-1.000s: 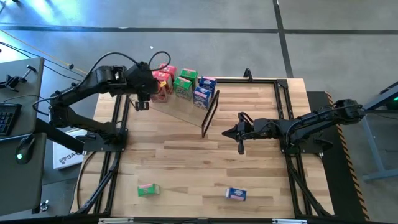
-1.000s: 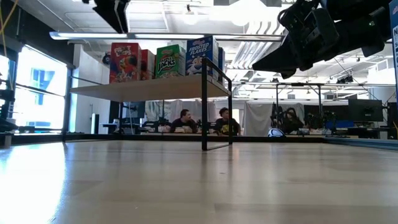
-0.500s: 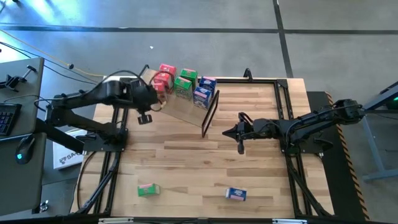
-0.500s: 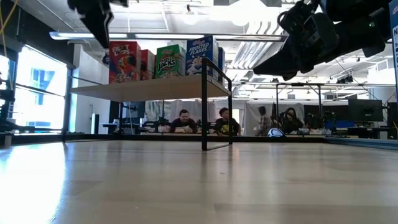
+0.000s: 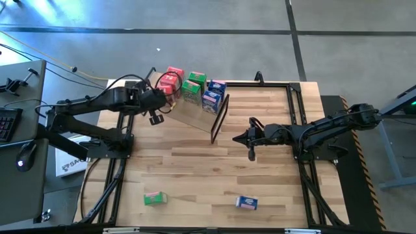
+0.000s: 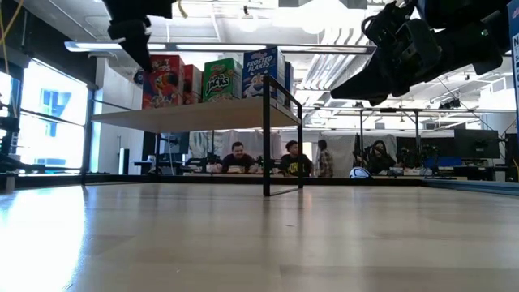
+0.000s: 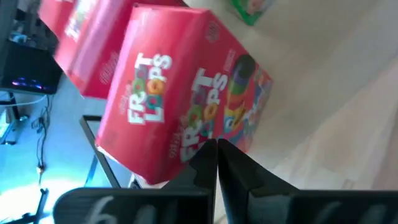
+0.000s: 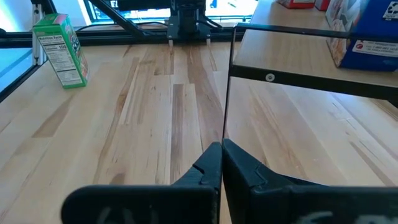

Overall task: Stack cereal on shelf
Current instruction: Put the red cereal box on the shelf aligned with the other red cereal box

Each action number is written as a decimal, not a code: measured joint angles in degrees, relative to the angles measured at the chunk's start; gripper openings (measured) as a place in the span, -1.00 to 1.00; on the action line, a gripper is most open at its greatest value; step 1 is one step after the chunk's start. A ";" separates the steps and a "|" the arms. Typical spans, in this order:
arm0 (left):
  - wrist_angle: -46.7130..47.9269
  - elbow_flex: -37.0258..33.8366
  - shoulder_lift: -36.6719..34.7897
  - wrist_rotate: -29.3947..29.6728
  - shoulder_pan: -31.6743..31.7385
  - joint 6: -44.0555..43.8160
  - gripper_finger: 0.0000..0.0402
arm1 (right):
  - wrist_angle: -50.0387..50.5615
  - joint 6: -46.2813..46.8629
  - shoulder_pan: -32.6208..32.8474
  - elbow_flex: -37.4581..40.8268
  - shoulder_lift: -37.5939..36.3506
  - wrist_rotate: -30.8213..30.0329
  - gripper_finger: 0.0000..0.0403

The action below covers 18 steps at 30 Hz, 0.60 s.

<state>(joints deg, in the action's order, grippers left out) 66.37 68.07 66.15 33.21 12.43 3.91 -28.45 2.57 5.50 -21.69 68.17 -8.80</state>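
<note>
The shelf [image 5: 195,114] stands at the far left on its black frame end [image 6: 266,134]. Red cereal boxes [image 5: 170,80], green ones [image 5: 193,88] and blue ones [image 5: 213,95] stand upright on it in rows. My left gripper [image 5: 166,103] is shut, beside the front red box [image 7: 186,106], at that box's left side in the low view [image 6: 139,50]. My right gripper [image 5: 236,138] hangs shut over the middle of the table, right of the shelf, with nothing in it [image 8: 221,152]. My left gripper has its shut fingertips [image 7: 205,155] right at the lower edge of the red box's printed front [image 7: 186,134]. Whether they touch the box, I cannot tell. The box stands upright on the shelf.
A green box [image 5: 155,198] and a blue box [image 5: 246,203] lie on the slatted tabletop near its front edge. Black rails [image 5: 305,149] run along the table's left, right and far sides. People sit in the room beyond [image 6: 263,158].
My left gripper has come down; it now stands beside the front red box. The boxes on the shelf have stayed upright.
</note>
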 joint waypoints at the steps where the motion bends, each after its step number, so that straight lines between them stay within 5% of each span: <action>1: -0.73 0.00 0.00 0.07 0.42 0.66 -0.98 | 0.00 0.00 0.00 0.00 0.01 0.00 -1.00; 18: -3.50 0.00 -1.32 0.29 1.72 2.77 -0.98 | -0.02 -0.02 0.00 0.00 0.00 0.07 -1.00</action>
<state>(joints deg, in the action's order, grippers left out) 62.87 68.07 64.83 33.51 14.15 6.68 -28.47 2.55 5.50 -21.69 68.17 -8.73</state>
